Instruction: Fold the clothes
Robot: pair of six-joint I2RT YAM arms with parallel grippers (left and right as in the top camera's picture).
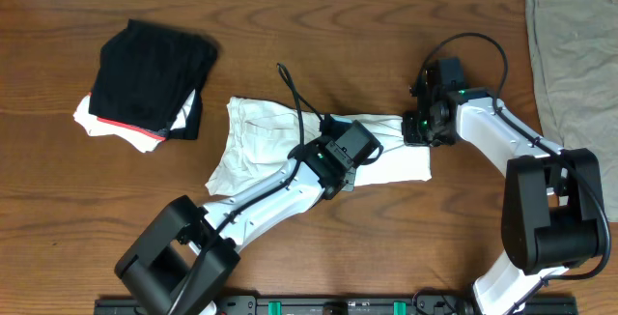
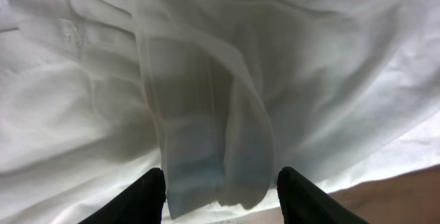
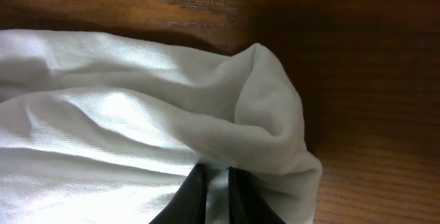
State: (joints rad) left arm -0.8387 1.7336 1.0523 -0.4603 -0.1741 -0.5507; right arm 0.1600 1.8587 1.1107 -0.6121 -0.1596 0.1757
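The white T-shirt (image 1: pixel 256 141) lies crumpled and partly folded in the middle of the table. My left gripper (image 1: pixel 355 151) sits over its right half. In the left wrist view that gripper (image 2: pixel 221 176) is open, and a loose ridge of white cloth (image 2: pixel 206 114) stands between the black fingers (image 2: pixel 148 196) with a gap on the right side. My right gripper (image 1: pixel 417 129) is at the shirt's right edge. In the right wrist view it (image 3: pixel 216 172) is shut on a pinch of the shirt (image 3: pixel 124 114), with the cloth bunched up over the fingertips. No lettering shows.
A black folded garment with a red edge (image 1: pixel 150 83) lies at the back left on something white. A flat olive-grey cloth (image 1: pixel 575 54) covers the back right corner. A black cable (image 1: pixel 294 93) trails over the shirt. Bare wooden table (image 1: pixel 386 25) surrounds everything.
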